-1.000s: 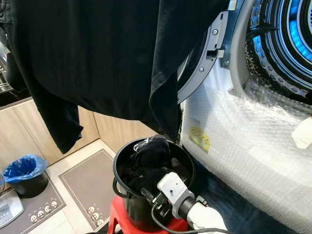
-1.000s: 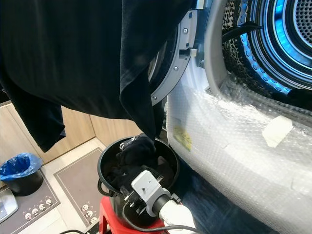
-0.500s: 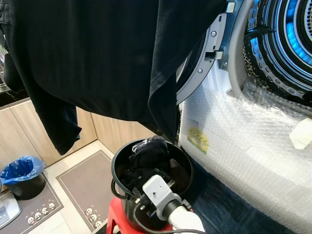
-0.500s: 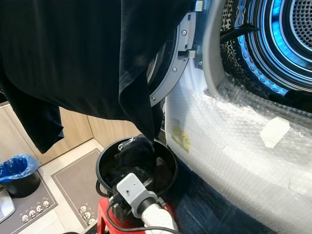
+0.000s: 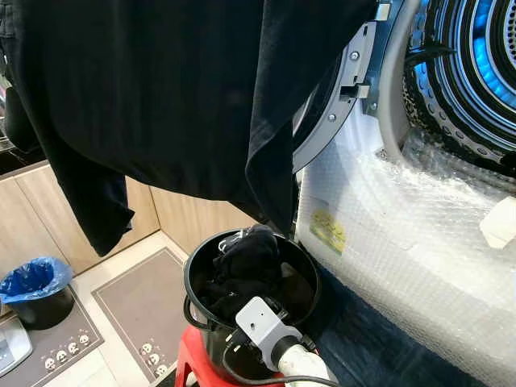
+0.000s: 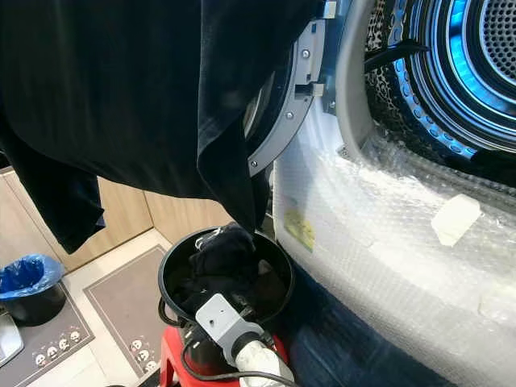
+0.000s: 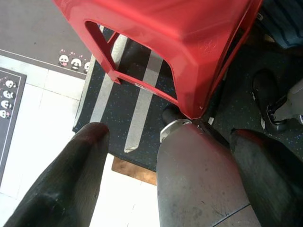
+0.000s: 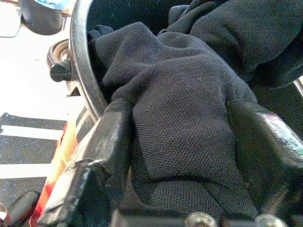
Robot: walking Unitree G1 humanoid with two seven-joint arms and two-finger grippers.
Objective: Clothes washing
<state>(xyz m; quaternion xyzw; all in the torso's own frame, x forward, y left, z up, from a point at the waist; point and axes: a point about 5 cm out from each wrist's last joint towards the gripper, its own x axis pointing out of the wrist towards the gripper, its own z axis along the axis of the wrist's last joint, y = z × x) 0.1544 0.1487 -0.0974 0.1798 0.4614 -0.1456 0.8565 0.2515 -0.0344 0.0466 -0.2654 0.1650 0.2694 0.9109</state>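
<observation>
A large black garment [image 5: 161, 97] hangs across the top of the eye views, draped over the open washer door [image 5: 334, 105]. Below it a black bucket [image 5: 193, 266] stands on a red stool [image 7: 180, 42], with dark clothes [image 5: 250, 258] piled inside. My right gripper [image 8: 182, 111] reaches into the bucket from its near rim. It is open, and its fingers [image 8: 111, 137] straddle a fold of black mesh cloth [image 8: 184, 123]. Its grey wrist housing [image 5: 262, 322] covers the fingers in the eye views. My left gripper [image 7: 170, 135] hangs open beside the stool, near the floor.
The washer drum [image 5: 476, 64] glows blue at upper right, with leopard-print cloth [image 5: 423, 105] at its lip and bubble wrap [image 5: 403, 234] over the front. A blue-lined bin [image 5: 36, 286] and grey mats [image 5: 137, 298] lie left, before wooden cabinets [image 5: 32, 218].
My right wrist has slid down and left in the eye views, toward the bucket's near rim. The hanging garment and the bucket stay where they were.
</observation>
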